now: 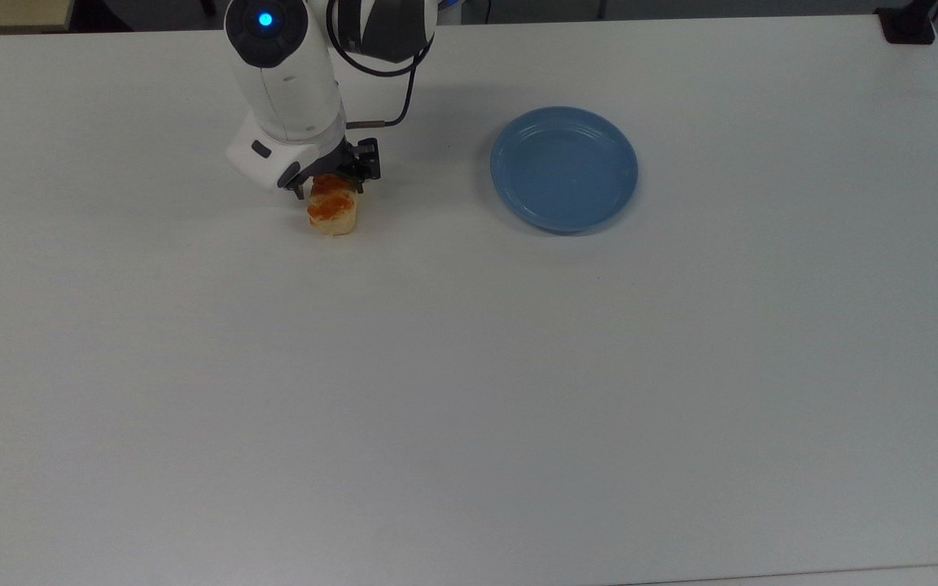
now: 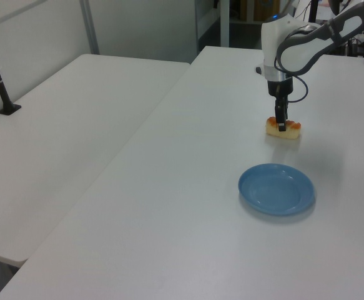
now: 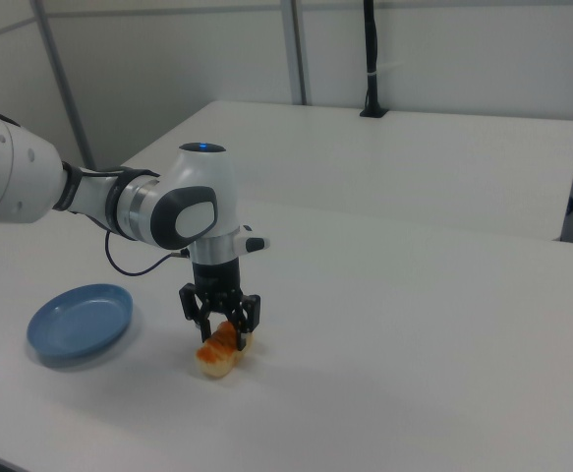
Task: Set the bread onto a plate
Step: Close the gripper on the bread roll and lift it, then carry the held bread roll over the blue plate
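While bare white table [image 1: 469, 391] takes up the near part of the top view, the bread [image 1: 333, 213] lies flat on it further back. Gripper [image 1: 332, 181] is down over the bread's far part, fingers spread, one on each side, not clamped. Plate [image 1: 564, 168] sits empty, well apart at the top view's right.

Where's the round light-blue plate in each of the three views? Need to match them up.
Top view: round light-blue plate upper middle, to the top view's right of the glazed bread.
Left view: lower right, nearer than the bread.
Right view: far left.
Shared landmark: the gripper over the bread.
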You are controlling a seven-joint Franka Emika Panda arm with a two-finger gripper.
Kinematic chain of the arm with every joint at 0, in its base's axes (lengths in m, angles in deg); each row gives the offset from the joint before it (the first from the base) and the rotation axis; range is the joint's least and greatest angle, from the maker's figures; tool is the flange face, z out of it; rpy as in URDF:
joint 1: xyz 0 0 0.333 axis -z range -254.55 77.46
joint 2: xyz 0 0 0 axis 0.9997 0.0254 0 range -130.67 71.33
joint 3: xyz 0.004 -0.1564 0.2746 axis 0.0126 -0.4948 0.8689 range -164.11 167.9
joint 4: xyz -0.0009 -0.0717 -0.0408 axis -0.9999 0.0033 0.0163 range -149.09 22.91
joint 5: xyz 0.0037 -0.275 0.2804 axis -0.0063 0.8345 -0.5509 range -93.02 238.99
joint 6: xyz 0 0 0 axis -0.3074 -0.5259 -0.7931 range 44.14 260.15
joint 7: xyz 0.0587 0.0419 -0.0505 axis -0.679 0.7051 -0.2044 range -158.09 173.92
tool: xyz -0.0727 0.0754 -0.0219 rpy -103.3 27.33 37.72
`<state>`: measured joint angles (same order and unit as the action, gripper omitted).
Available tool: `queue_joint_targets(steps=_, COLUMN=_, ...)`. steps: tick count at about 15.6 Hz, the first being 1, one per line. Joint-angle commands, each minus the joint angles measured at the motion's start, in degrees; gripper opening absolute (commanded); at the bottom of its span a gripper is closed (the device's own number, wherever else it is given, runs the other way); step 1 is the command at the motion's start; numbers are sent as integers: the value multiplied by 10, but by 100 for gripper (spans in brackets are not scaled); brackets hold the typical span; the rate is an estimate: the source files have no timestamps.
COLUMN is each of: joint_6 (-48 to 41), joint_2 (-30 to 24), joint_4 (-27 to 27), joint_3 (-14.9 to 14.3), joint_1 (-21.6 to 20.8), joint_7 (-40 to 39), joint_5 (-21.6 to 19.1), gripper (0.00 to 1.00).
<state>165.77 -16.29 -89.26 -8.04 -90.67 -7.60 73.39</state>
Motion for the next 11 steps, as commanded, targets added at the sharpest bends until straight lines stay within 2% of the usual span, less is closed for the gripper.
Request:
queue_joint_targets(steps=1, joint_6=12, joint_2=-7, joint_4=-12, joint_3=-16, joint_1=-22, joint_7=4, joint_5=-10, gripper=53)
queue_joint_targets(steps=3, joint_6=6, joint_2=-13, joint_4=-11, joint_3=-15, joint_1=-23, joint_7=6, joint_5=-10, gripper=46)
queue_joint_targets(steps=9, joint_6=-109, joint_2=-66, joint_4=29, joint_3=-6, joint_1=-24, joint_7=7, joint_5=-10, gripper=47)
queue_joint_targets(steps=11, joint_6=-137, joint_2=-70, joint_4=43, joint_3=13, joint_1=-25, joint_7=11, joint_5=-11, gripper=47)
